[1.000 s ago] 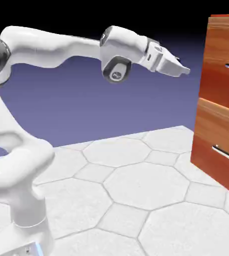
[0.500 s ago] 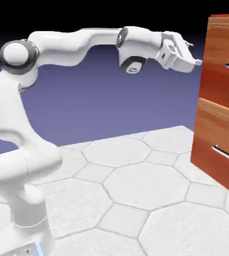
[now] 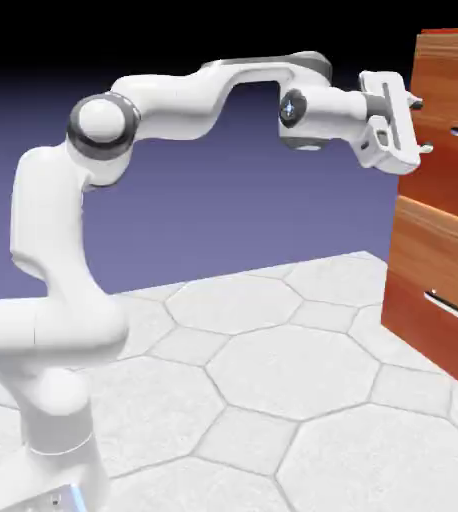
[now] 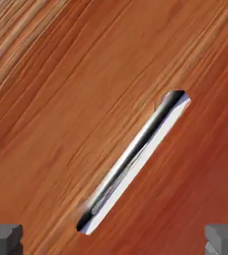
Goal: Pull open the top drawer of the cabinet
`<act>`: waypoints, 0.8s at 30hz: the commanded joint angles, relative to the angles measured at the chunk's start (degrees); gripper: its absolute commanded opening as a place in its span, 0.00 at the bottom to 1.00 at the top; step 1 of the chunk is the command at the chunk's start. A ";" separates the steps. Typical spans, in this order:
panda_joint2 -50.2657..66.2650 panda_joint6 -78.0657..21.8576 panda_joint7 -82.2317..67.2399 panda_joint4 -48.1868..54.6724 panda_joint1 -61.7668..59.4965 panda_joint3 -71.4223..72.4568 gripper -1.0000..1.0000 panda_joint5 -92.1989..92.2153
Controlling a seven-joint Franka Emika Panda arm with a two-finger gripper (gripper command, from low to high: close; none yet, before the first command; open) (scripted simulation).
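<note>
So far, I'd say, only the approach is anywhere near done: the top drawer [image 3: 453, 165] sits shut in the cabinet [image 3: 434, 232], above its twin, over at the exterior view's right, and I have no grip on it. My hand [image 3: 424, 126] is up near that drawer's front with its fingers wide apart and nothing between them. From the hand camera the silver handle [image 4: 134, 162] runs slantwise across the wood, ahead of the fingertips rather than between them, so I judge that I need to roll the hand to suit the bar, line up, move in, close on it and then draw the drawer out. All of the pulling is left.

As for what I can't make out: the exterior view cuts the cabinet off at its right edge, so I get only part of the upper handle there, and the far side of both drawers is lost to me. The fingers overlap the cabinet's edge in that picture, and I can't tell how much room remains between them and the wood. The hand camera shows just the tips, at its bottom corners, and the handle's mounts are hard to read through the glare.
</note>
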 commanded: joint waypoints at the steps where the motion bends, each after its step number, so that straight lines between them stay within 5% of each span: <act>1: -0.01 0.01 -0.37 1.34 -2.08 1.95 0.50 2.02; 15: -0.16 0.19 -5.31 19.50 -30.16 28.23 0.50 29.30; 24: -8.86 0.21 14.62 28.63 -33.68 26.95 0.50 15.39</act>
